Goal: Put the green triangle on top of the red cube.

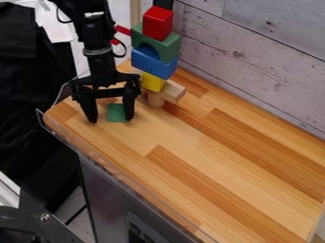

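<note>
- Your gripper [111, 119] hung low over the wooden table [234, 190], released, its fingers spread apart.
- Between those fingers, you had the green triangle [117, 113] on the tabletop.
- Beside the gripper, toward the view's right, you had a stack: red cube [157, 23] topmost, then green arch [166, 46], blue block [153, 65] and yellow block [152, 82], above plain wooden pieces [172, 91].
- Inside the arch's opening, you could see something blue.
</note>
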`<control>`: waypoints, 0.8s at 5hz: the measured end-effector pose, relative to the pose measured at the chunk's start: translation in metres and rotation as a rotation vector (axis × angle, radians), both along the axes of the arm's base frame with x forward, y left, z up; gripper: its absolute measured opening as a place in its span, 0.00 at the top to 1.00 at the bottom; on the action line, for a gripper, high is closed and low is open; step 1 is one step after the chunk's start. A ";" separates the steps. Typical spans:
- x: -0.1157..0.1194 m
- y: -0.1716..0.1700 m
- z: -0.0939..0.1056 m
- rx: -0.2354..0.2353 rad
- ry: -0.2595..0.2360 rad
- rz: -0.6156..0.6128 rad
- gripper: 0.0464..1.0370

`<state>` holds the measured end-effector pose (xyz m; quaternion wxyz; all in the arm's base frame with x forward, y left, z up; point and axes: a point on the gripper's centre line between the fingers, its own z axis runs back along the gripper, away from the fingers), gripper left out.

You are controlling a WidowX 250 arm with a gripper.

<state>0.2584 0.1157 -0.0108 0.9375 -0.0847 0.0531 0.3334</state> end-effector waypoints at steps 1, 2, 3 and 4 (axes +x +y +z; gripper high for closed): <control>0.006 0.005 -0.001 -0.002 -0.014 0.014 0.04; 0.011 0.005 -0.001 -0.007 -0.022 0.021 0.08; 0.017 0.004 -0.004 -0.011 -0.028 0.020 0.35; 0.013 0.002 -0.004 -0.010 -0.023 0.024 0.49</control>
